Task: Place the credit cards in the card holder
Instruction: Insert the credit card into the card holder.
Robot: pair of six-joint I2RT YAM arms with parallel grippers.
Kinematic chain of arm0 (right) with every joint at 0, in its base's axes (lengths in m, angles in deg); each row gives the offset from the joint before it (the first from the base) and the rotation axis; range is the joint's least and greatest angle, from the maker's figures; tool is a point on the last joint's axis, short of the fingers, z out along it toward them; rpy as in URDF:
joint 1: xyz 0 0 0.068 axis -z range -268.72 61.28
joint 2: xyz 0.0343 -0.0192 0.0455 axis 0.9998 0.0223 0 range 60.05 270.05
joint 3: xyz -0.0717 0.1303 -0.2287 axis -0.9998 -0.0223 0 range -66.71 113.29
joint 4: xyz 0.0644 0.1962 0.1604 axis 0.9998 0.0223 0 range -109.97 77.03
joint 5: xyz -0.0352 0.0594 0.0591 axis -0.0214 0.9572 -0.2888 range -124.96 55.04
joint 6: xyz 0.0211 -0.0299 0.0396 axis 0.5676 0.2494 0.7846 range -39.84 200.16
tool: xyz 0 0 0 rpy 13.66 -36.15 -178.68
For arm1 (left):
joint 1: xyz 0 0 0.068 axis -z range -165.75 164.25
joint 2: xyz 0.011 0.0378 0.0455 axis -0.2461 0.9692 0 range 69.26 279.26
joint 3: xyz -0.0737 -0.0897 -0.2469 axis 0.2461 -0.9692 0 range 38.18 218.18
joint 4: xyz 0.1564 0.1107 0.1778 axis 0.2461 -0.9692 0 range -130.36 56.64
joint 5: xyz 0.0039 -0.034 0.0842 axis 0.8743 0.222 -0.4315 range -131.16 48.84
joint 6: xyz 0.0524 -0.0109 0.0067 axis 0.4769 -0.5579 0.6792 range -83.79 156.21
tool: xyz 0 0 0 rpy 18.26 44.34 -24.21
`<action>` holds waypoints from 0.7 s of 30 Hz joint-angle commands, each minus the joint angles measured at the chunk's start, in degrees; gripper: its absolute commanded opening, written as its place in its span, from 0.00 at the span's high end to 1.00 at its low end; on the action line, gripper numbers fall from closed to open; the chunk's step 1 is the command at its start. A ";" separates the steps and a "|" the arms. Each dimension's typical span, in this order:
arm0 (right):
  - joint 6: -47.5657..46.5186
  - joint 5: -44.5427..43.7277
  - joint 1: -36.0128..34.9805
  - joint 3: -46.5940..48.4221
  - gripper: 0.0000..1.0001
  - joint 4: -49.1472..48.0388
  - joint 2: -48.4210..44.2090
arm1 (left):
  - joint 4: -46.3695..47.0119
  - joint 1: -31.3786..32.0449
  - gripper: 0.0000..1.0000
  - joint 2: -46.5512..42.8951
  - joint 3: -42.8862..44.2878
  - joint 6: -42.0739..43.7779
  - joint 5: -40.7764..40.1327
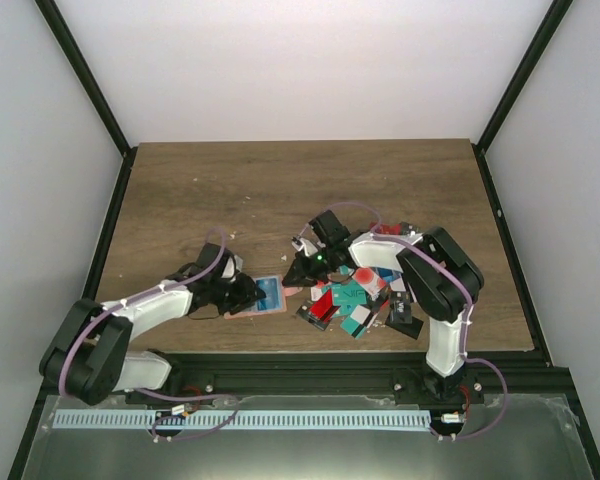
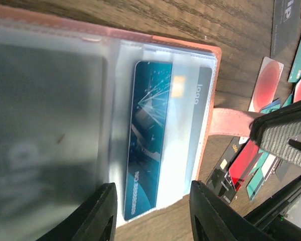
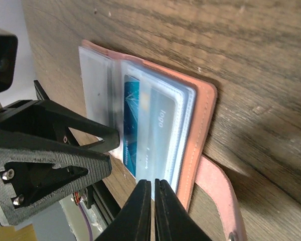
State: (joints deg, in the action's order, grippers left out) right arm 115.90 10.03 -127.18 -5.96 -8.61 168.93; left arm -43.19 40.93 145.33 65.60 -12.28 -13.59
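Note:
The salmon-brown card holder (image 1: 280,306) lies open on the table between the arms. Its clear pockets show a teal card (image 2: 148,130) and a grey card (image 2: 199,108) marked "logo" tucked beside it; both also show in the right wrist view (image 3: 131,118) (image 3: 163,133). My left gripper (image 2: 153,203) is open, its fingers (image 2: 103,213) straddling the pockets' near edge, and one fingertip (image 3: 109,141) rests on a clear leaf. My right gripper (image 3: 153,185) is shut with nothing seen between its fingers, just off the holder's edge by the strap (image 3: 218,193). Several loose credit cards (image 1: 355,295) are piled to the right.
The pile of red, teal and black cards (image 2: 251,165) lies close to the right of the holder, under the right arm (image 1: 435,280). The table's front edge and black rail (image 1: 310,365) run just below both grippers. Dark frame posts stand at the table's sides.

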 commanded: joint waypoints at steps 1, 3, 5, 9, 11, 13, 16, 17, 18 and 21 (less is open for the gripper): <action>-2.63 -1.82 -0.39 3.84 0.93 3.97 -2.55 | -11.14 0.15 0.56 -3.79 3.24 4.48 -3.39; -3.48 -2.66 -0.40 5.03 0.90 5.53 -3.06 | -14.42 0.15 0.56 -5.18 4.56 6.54 -5.14; -4.00 -3.41 -0.40 5.77 0.86 6.60 -3.79 | -16.95 0.19 0.59 -6.22 5.76 8.10 -6.64; -4.13 -3.26 -0.40 6.65 0.78 7.49 -4.70 | -18.77 0.19 0.75 -6.94 6.88 11.57 -8.08; -3.65 -2.74 -0.43 6.62 0.75 7.25 -4.96 | -18.90 0.21 0.82 -6.85 6.92 12.50 -8.53; -3.01 -2.08 -0.39 6.38 0.73 6.60 -4.78 | -18.54 0.19 0.89 -6.25 6.85 13.17 -8.40; -1.16 -0.44 -0.43 5.68 0.71 4.61 -4.34 | -16.88 0.21 0.95 -4.75 6.42 14.12 -6.48; -0.72 0.24 -0.40 5.35 0.70 3.85 -4.11 | -16.26 0.17 0.96 -4.02 6.35 14.32 -5.72; -0.23 0.61 -0.47 5.12 0.70 3.23 -3.89 | -15.75 0.19 0.96 -3.37 6.33 14.50 -5.21; 0.91 1.41 -0.52 4.30 0.69 1.66 -3.36 | -13.65 0.21 0.96 -1.96 6.18 14.66 -4.22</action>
State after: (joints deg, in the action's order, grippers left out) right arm 114.92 9.09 -127.18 -1.45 -4.11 165.30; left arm -59.47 40.93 141.70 71.61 0.66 -19.68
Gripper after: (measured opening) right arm 0.305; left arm 0.041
